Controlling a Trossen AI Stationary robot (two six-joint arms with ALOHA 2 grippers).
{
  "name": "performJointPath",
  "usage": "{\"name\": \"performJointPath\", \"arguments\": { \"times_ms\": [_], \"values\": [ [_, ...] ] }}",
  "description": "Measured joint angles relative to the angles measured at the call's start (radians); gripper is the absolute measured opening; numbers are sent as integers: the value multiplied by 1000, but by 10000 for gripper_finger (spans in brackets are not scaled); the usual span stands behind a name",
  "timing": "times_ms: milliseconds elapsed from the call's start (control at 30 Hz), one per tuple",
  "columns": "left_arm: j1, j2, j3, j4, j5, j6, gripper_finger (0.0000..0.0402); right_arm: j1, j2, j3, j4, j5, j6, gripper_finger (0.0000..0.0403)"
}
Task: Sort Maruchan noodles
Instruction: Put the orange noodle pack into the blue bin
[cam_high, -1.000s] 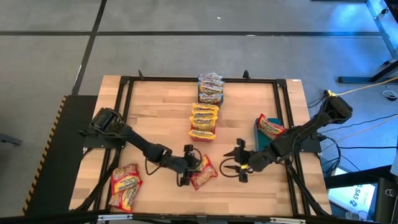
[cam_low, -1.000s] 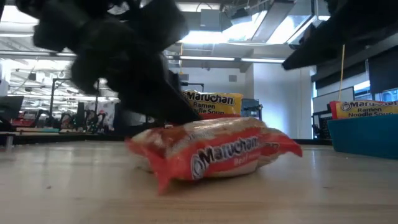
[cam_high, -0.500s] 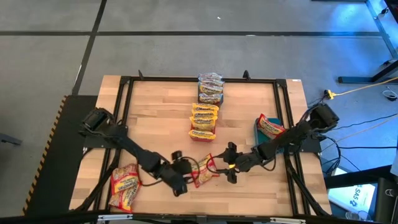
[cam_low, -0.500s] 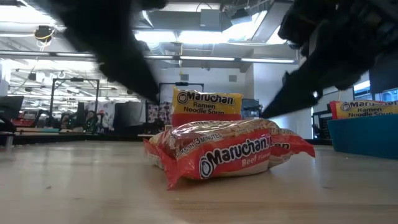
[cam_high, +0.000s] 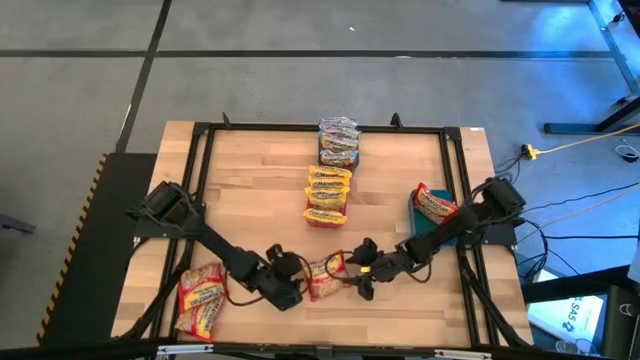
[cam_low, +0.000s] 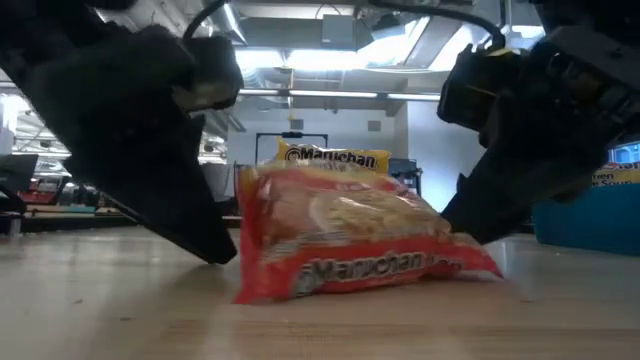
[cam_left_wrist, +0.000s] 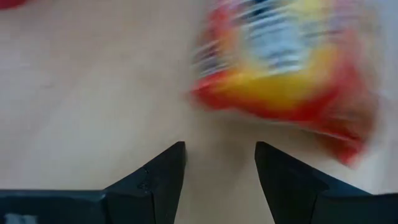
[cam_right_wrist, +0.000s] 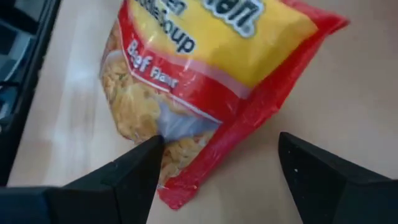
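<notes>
While the red Maruchan beef packet (cam_high: 325, 277) lies loose on the wooden surface (cam_high: 260, 210) near its front edge, it is flanked by both grippers, and neither is closed on it. The left gripper (cam_high: 287, 287) is seen with fingers spread and empty, just beside the packet; the right gripper (cam_high: 358, 281) is also open, one of its fingers (cam_right_wrist: 134, 168) apparently touching the crinkled wrapper, though contact cannot be confirmed. A clean pickup would be best made by one arm alone, the fingers lowered astride the packet's narrow width before closing. Farther off, a teal bin (cam_high: 424, 222) with a packet is seen at the right, and rows of orange and bluish packets (cam_high: 330, 185) are lined up at mid-surface.
</notes>
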Motion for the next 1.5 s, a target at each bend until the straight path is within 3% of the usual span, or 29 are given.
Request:
{"name": "performJointPath", "arguments": {
  "times_ms": [233, 367, 467, 633, 800, 967, 1067, 1167, 1267, 1400, 1500],
  "values": [
    [13, -62, -1, -262, -41, -136, 192, 52, 12, 29, 1, -68, -20, 291],
    [-27, -118, -1, -295, -56, -172, 192, 57, -59, 29, -43, -148, -28, 291],
    [-65, -150, 0, -178, -120, -108, 192, 56, -134, 29, -125, -149, -33, 291],
    [-96, -126, 2, 138, -189, 147, 192, 56, -236, 30, -218, -20, -61, 291],
    [-77, -29, 2, 377, -124, 317, 192, 51, -253, 29, -230, 121, -107, 291],
    [-34, 74, 0, 442, -8, 307, 192, 11, -197, 29, -225, 185, -111, 291],
    [-15, 108, 4, 456, 2, 273, 192, -7, -141, 29, -223, 192, -112, 291],
    [-6, 109, 6, 416, 9, 262, 192, -9, -80, 29, -188, 178, -139, 291],
    [-10, 47, 2, 262, 5, 239, 192, 7, -67, 29, -151, 103, -154, 291],
    [-34, -67, -3, 35, -74, 194, 192, 37, -78, 29, -130, -9, -152, 291],
    [-50, -143, -2, -38, -141, 163, 192, 45, -99, 32, -117, -36, -154, 291]
  ]
}}
